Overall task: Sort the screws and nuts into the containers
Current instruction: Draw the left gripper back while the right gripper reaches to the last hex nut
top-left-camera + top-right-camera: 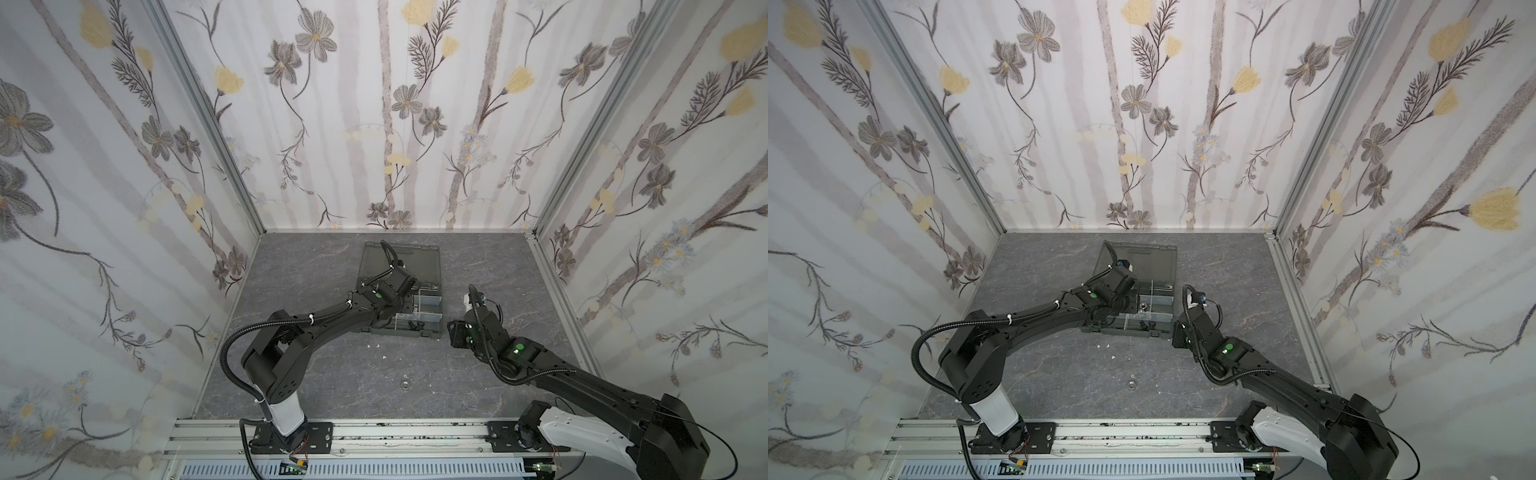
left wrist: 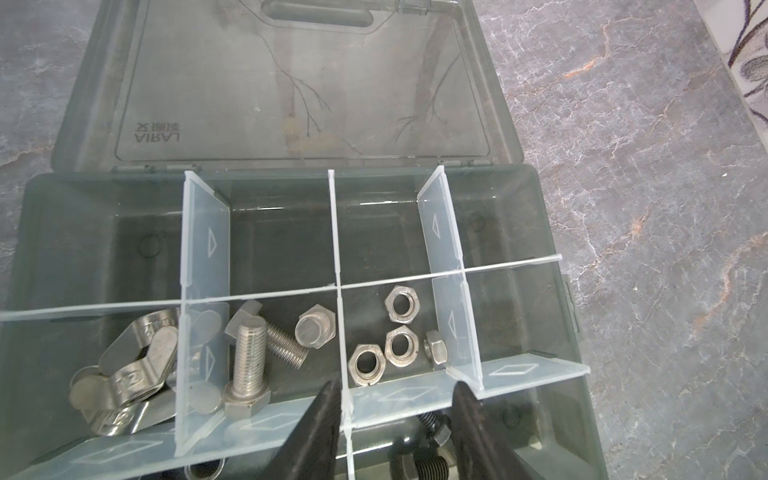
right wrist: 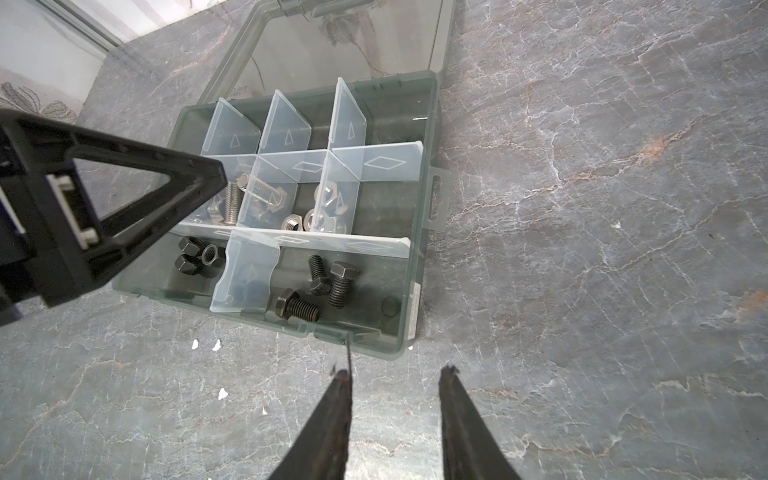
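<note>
Left claw [image 2: 397, 384] hangs spread and empty over the silver nuts [image 2: 397, 345] in the case [image 2: 552, 249]. Right claw [image 3: 395, 372], also spread and empty, hovers just beside the case. One loose nut [image 1: 403, 383] lies on the bench [image 1: 324, 374], back toward the robot from both.

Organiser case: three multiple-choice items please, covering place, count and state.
1. The black screws sit in a compartment: A) beside the black nuts, same row; B) alone in the far row; C) mixed with the black nuts.
2. Black screws, count: A) one; B) three; C) six.
3. The lid is: A) shut; B) removed; C) folded back open.
Key: A, one divider parts them; B, three show in the right wrist view; C, it lies back, leaving the inside exposed.
</note>
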{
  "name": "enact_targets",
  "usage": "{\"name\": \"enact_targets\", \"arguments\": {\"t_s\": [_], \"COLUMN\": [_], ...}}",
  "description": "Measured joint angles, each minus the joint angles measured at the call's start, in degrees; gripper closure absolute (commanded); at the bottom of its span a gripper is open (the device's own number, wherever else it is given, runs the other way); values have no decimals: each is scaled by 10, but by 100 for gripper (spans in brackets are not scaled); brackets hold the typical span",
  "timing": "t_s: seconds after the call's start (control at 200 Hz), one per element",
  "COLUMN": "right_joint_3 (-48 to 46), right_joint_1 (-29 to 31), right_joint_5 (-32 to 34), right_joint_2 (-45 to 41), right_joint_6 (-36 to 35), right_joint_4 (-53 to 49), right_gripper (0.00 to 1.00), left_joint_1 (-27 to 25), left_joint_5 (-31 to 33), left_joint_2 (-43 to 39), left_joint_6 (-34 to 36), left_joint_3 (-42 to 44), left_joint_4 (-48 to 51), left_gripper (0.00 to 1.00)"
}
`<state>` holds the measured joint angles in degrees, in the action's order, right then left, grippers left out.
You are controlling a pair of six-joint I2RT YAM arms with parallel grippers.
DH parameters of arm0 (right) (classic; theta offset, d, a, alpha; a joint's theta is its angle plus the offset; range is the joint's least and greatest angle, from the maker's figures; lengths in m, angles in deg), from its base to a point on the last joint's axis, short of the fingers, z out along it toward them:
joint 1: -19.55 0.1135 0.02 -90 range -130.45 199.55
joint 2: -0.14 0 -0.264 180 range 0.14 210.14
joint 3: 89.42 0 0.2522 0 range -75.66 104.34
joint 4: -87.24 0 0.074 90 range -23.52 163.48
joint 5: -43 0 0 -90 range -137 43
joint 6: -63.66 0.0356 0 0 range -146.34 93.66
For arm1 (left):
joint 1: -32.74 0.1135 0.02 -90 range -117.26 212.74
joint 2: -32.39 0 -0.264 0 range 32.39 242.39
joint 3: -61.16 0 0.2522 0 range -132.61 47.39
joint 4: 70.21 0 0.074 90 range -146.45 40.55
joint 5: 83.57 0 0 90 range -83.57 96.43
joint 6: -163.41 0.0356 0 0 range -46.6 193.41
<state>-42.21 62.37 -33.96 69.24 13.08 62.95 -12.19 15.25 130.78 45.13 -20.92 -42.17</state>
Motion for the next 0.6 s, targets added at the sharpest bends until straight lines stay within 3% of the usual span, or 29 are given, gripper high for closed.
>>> {"name": "enact_targets", "arguments": {"t_s": [0.6], "right_joint_3": [-8], "right_joint_1": [24], "right_joint_5": [-22], "right_joint_2": [17], "right_joint_6": [-7], "right_joint_4": [15], "right_gripper": [63], "left_joint_1": [31], "left_joint_5": [22], "left_joint_2": [-159], "left_joint_6": [-42], "left_joint_3": [128], "left_joint_4": [-15], "left_gripper": [49]}}
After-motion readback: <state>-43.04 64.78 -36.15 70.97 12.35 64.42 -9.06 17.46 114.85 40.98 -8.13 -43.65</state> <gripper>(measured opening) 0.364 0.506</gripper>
